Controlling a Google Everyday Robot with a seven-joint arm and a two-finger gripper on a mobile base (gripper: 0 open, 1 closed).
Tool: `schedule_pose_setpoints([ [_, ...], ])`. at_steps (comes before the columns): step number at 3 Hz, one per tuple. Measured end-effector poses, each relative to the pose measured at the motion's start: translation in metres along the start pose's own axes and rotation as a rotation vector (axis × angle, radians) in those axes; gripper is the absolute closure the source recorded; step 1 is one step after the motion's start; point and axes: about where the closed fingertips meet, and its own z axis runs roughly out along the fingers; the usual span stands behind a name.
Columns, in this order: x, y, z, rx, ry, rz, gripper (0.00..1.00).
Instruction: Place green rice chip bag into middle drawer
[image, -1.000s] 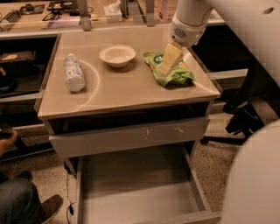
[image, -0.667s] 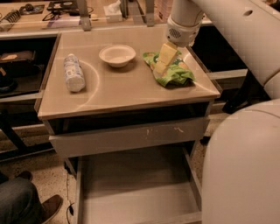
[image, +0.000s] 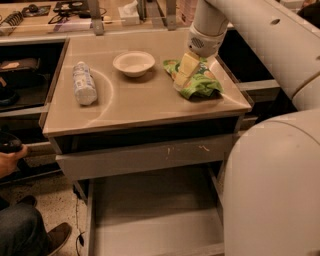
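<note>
1. Right now, the gripper (image: 184, 73) sits low over the green rice chip bag (image: 202, 82) at the back right corner of the cabinet top (image: 150, 102), its pale tip over the left half of the pouch.
2. Whether the gripper has closed on the bag cannot be told from this angle. Nor can contact with the crinkled film, as the tip hides the point where they would meet.
3. The bag lies flat on the top, to the right of a white bowl (image: 134, 62) and well apart from a white plastic bottle (image: 84, 83) lying on its side near the left edge.
4. Below, the middle drawer (image: 150, 220) stands pulled out with its plain grey floor showing, under a closed drawer front (image: 145, 157) marked with pale scratches. The robot's white body (image: 272, 185) covers the drawer's right side.
5. The step in hand is judged to be the pickup, since the bag is not yet off the surface.
6. To do it well, the grip should pinch a gathered fold of the pouch rather than skim its slick face. The lift should go straight up before any sideways travel, so the bag does not drag towards the bowl.
7. The carry then needs to clear the front lip of the top and the scratched front before lowering. Release should come over the open floor, away from the low side walls.
</note>
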Motion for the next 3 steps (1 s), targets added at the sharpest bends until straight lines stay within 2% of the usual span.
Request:
schedule_pose_setpoints([
  [1,-0.006,-0.013,0.027,-0.006,0.018,0.02,0.0],
  [3,-0.012,-0.04,0.063,0.045,0.069,0.036,0.0],
])
